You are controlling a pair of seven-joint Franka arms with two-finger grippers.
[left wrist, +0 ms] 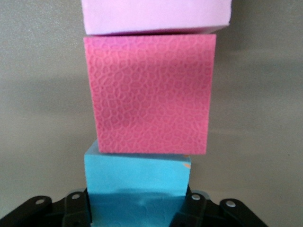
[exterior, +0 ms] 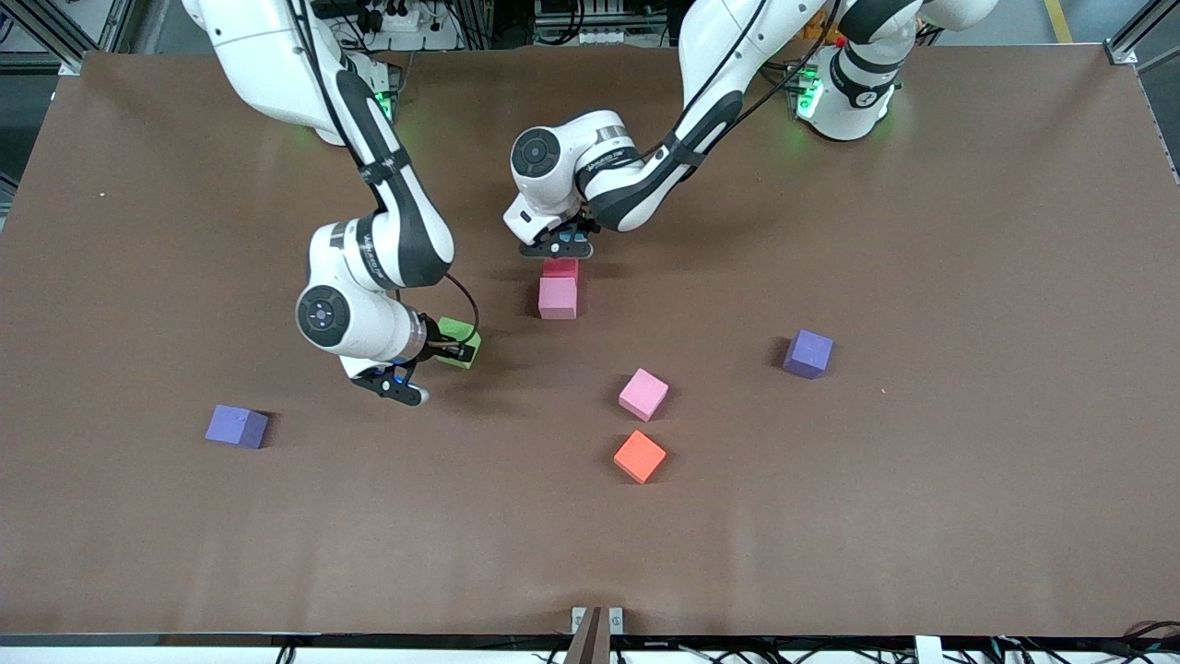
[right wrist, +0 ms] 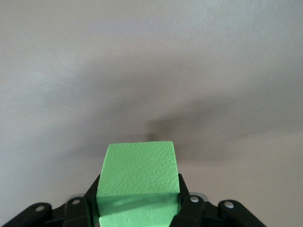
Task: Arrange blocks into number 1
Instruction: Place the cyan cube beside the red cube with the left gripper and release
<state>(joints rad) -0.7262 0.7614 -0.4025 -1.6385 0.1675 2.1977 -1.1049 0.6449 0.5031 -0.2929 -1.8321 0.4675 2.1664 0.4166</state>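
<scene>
My left gripper (exterior: 559, 245) is shut on a light blue block (left wrist: 137, 182), whose edge meets a red block (left wrist: 149, 94). The red block (exterior: 560, 267) and a pink block (exterior: 558, 298) lie in a row at mid-table, the pink one (left wrist: 156, 16) nearer the front camera. My right gripper (exterior: 454, 348) is shut on a green block (exterior: 459, 343), held a little above the table toward the right arm's end of that row. In the right wrist view the green block (right wrist: 138, 179) sits between the fingers over bare table.
Loose blocks lie nearer the front camera: a second pink block (exterior: 643, 394), an orange block (exterior: 639, 456), a purple block (exterior: 808, 354) toward the left arm's end, and another purple block (exterior: 237, 426) toward the right arm's end. The brown table (exterior: 922, 516) spreads wide around them.
</scene>
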